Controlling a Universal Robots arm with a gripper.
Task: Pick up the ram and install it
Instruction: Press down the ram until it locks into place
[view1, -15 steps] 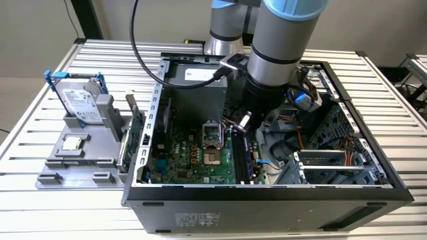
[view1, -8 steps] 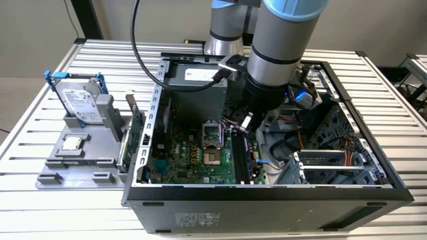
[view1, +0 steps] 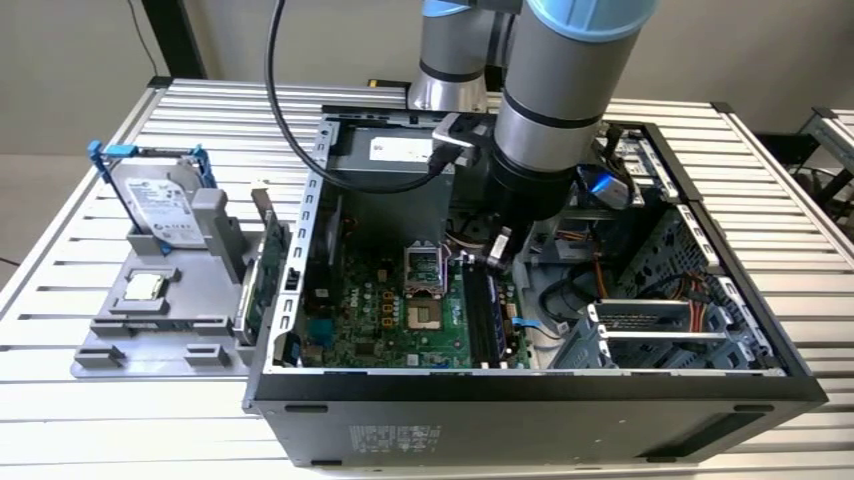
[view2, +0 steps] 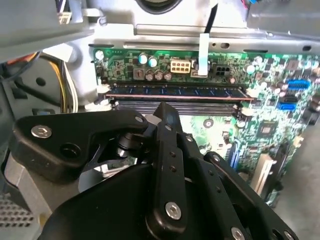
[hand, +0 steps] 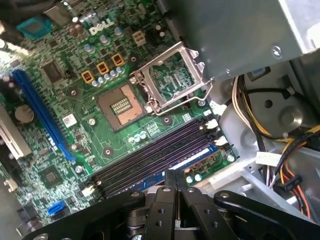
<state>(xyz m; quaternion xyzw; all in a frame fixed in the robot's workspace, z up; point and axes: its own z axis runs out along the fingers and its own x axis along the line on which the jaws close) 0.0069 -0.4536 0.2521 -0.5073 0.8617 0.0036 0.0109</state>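
Observation:
The ram (view2: 175, 92) is a long thin stick standing on edge in one of the black motherboard slots (hand: 150, 155), the one farthest from the processor socket. In the first wrist view a blue strip of the ram (hand: 200, 156) shows in that slot. My gripper (hand: 175, 181) hangs just above the slots, and its two black fingers (view2: 167, 117) are pressed together with nothing between them. In the exterior view the gripper (view1: 497, 255) reaches down into the open computer case (view1: 534, 385), over the far end of the slots (view1: 485, 310).
The open processor socket (hand: 172, 75) lies beside the slots. Yellow and black cables (hand: 260, 130) run by the case wall. On a grey holder (view1: 147, 330) at the exterior view's left stand a hard drive with blue rails (view1: 160, 205) and a green expansion card (view1: 274, 265).

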